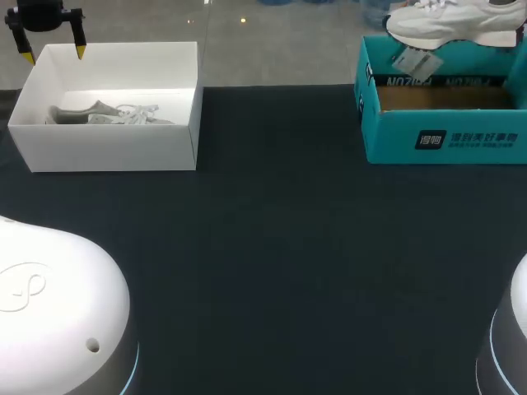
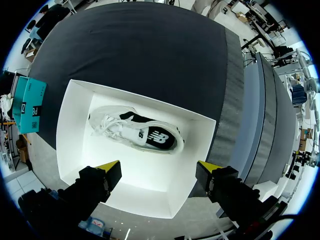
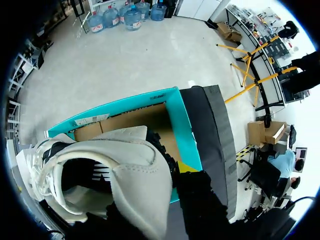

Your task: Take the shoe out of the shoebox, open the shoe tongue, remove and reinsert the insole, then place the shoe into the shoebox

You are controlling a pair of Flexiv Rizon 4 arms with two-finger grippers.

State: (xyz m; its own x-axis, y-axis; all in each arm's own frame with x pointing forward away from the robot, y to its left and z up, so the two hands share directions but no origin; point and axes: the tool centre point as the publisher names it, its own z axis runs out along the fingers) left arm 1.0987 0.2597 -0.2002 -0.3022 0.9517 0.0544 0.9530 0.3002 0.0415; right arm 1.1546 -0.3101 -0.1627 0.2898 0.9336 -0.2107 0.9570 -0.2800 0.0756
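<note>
A white shoe (image 1: 453, 20) hangs above the open teal shoebox (image 1: 445, 140) at the far right, a paper tag (image 1: 416, 62) dangling from it. In the right wrist view my right gripper (image 3: 160, 200) is shut on the heel of this shoe (image 3: 125, 165), over the teal shoebox (image 3: 182, 120); the gripper itself is out of the head view. At the far left, my left gripper (image 1: 54, 53) stands open above the back wall of a white box (image 1: 115, 148). Another white shoe (image 2: 137, 134) stands on its sole in that box, ahead of the left gripper (image 2: 159, 170).
The dark table top (image 1: 280, 247) stretches between the two boxes and toward me. My arms' white bases (image 1: 58, 313) sit at the near corners. The cardboard floor of the teal box (image 1: 445, 99) is bare.
</note>
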